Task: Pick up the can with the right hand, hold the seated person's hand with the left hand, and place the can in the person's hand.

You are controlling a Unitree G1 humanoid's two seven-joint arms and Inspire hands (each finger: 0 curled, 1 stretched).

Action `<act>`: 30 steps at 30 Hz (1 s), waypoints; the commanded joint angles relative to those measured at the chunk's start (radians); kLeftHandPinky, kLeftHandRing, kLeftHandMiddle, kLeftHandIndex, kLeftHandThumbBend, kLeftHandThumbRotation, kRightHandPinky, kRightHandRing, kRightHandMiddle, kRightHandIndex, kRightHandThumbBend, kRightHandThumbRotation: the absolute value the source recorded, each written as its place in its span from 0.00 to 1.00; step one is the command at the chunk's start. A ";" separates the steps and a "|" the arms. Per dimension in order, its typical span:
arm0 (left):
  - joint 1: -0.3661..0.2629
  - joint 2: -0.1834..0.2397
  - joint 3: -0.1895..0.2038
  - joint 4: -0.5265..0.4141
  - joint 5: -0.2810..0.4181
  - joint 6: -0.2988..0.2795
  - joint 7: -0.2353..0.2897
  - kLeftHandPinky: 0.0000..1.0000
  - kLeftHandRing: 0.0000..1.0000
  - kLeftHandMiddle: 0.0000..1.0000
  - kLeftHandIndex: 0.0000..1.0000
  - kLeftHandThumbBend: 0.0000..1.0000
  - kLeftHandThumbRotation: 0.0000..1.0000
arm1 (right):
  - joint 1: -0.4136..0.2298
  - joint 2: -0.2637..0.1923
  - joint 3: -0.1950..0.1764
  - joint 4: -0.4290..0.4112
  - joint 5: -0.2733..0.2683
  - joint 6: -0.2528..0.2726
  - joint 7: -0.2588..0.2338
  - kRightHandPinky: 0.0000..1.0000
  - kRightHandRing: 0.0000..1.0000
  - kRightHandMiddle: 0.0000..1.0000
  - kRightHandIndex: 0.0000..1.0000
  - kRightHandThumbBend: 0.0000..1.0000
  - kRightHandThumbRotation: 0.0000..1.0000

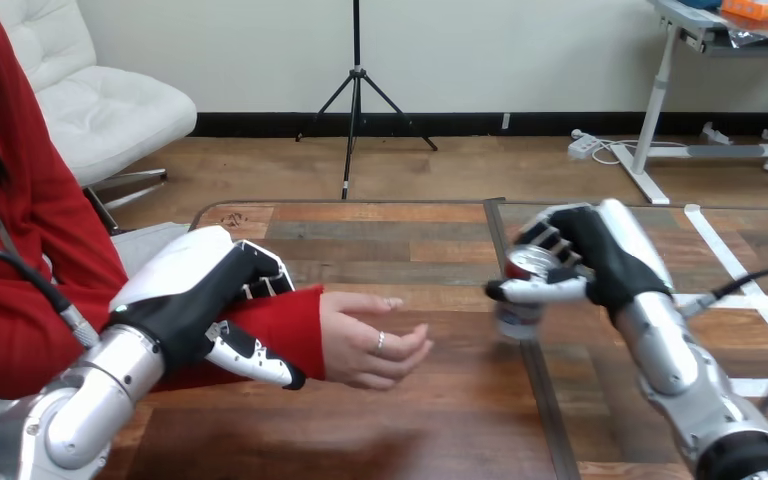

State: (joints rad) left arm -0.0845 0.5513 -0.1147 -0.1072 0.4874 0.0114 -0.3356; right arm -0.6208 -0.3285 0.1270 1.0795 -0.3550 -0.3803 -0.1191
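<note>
The can [522, 302], at 3 o'clock from the person's hand [365, 338], is blurred and its print cannot be told. The right hand [600, 255] covers its side at 3 o'clock, and the thumb crosses its front. The left hand [195, 295] hides part of the forearm [305, 320] it clasps. The person's palm is turned out of sight. The person's arm is cut off at 9 o'clock, the left arm at 7, the right arm at 5.
</note>
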 commanded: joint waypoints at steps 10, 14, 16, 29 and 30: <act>-0.200 -0.078 -0.025 -0.027 -0.012 -0.016 0.026 0.29 0.34 0.42 0.43 0.75 0.00 | -0.166 0.047 0.011 -0.207 0.006 0.000 0.018 0.31 0.36 0.40 0.44 0.76 0.00; -0.206 -0.090 -0.028 -0.019 -0.017 -0.016 0.027 0.29 0.34 0.42 0.43 0.75 0.00 | -0.165 0.058 0.012 -0.231 0.009 0.004 0.022 0.31 0.36 0.40 0.44 0.76 0.00; -0.211 -0.094 -0.031 -0.016 -0.015 -0.014 0.028 0.29 0.34 0.42 0.43 0.74 0.00 | -0.165 0.065 0.013 -0.244 0.008 0.009 0.023 0.32 0.36 0.40 0.44 0.77 0.00; -0.237 -0.126 -0.041 0.007 -0.005 -0.025 0.048 0.29 0.34 0.42 0.44 0.73 0.00 | -0.164 0.097 0.027 -0.320 0.001 0.033 0.043 0.32 0.36 0.40 0.43 0.77 0.00; -0.238 -0.127 -0.041 0.009 -0.005 -0.027 0.050 0.29 0.34 0.42 0.44 0.73 0.00 | -0.164 0.099 0.027 -0.323 0.001 0.034 0.044 0.32 0.35 0.40 0.43 0.77 0.00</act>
State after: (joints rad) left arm -0.1104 0.5029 -0.1422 -0.0454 0.5187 0.0329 -0.3356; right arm -0.6213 -0.2445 0.1542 0.8948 -0.3577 -0.3455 -0.0769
